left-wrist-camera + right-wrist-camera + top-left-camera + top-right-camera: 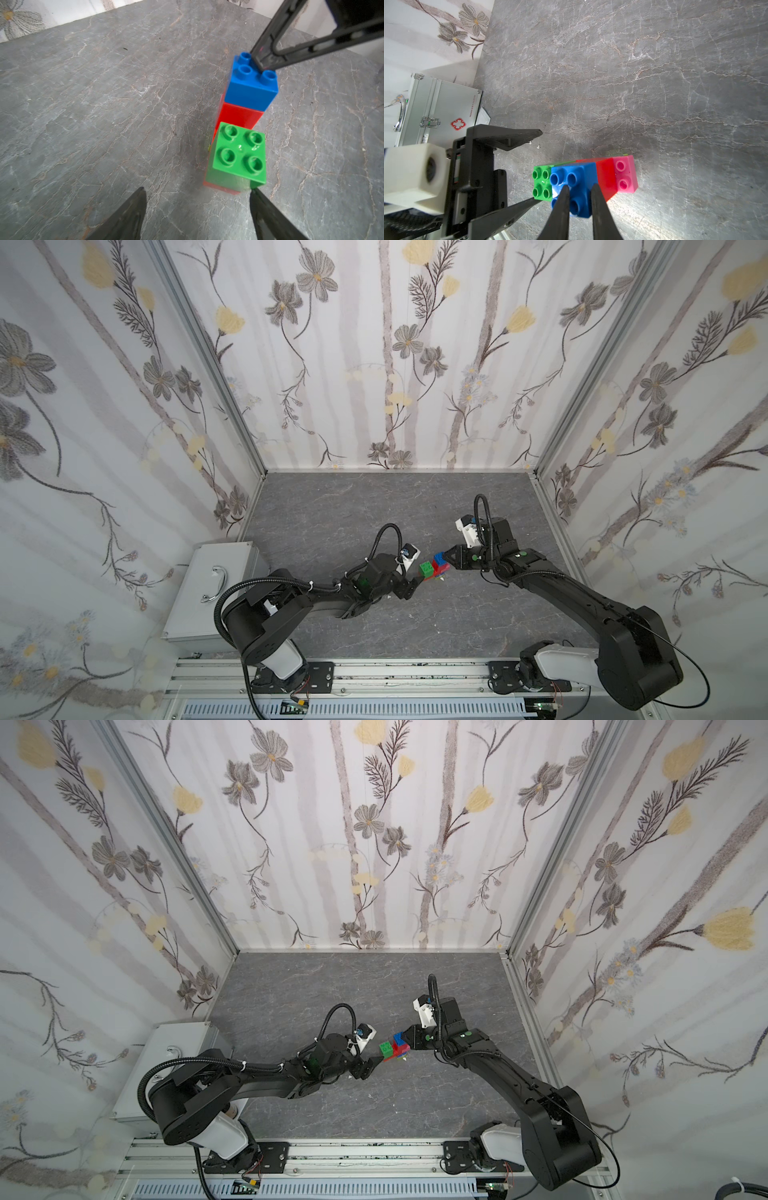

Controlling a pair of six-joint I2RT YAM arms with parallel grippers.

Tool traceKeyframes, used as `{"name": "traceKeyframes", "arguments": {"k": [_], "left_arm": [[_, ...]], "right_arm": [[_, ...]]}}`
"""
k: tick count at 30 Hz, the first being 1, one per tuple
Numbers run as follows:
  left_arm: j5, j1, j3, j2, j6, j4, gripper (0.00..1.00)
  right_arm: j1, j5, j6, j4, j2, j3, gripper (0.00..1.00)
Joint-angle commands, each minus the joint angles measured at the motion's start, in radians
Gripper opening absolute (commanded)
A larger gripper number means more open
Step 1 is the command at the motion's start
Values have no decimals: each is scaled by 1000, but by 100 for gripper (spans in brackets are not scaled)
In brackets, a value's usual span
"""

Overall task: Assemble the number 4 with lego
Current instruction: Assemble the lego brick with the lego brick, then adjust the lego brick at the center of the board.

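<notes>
The number 4 (435,568) stood upright mid-scene on the bench (374,510). The left tool (197,190) gaped empty, just near-left of its green brick (239,153). The right tool (580,185), nearly closed, pinched a stud atop the blue brick (249,91).

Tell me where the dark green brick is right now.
In a top view the dark green brick sits mid-table, on a red brick beside the blue brick, just ahead of the open left gripper.
</notes>
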Motion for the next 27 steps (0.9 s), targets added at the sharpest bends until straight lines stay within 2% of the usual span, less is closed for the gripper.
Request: {"name": "traceKeyframes", "arguments": {"k": [1, 3, 4, 8, 11, 15, 18, 20, 24, 27], "left_arm": [[-10, 12, 27, -52, -41, -52, 88], [-19, 26, 67, -80, -63, -159, 98], [-28, 30, 75, -91, -74, -186, 100], [-28, 61, 53, -158, -139, -184, 100], [-80, 80, 46, -187, -203, -208, 100], [-158, 129, 107, -176, -343, -400, 100], [-162, 170, 85, -184, -479, -400, 100], [-164, 184, 71, -193, -522, -388, 100], [-198, 184, 109, -189, -540, -482, 100], [-160, 183, 150, -164, -533, -551, 100]], "right_arm": [[11, 188, -8, -284, 33, -7, 18], [21, 223, -8, -298, 46, -5, 18], [22, 231, -6, -300, 50, -8, 18], [27, 252, 7, -303, 56, -7, 18], [28, 239, 8, -296, 45, -2, 19], [29, 173, 5, -260, 14, 43, 34], [28, 156, 0, -244, 3, 84, 43], [28, 156, -6, -243, 7, 112, 44], [28, 143, -16, -237, 20, 150, 47], [27, 140, -22, -237, 31, 159, 48]]}}
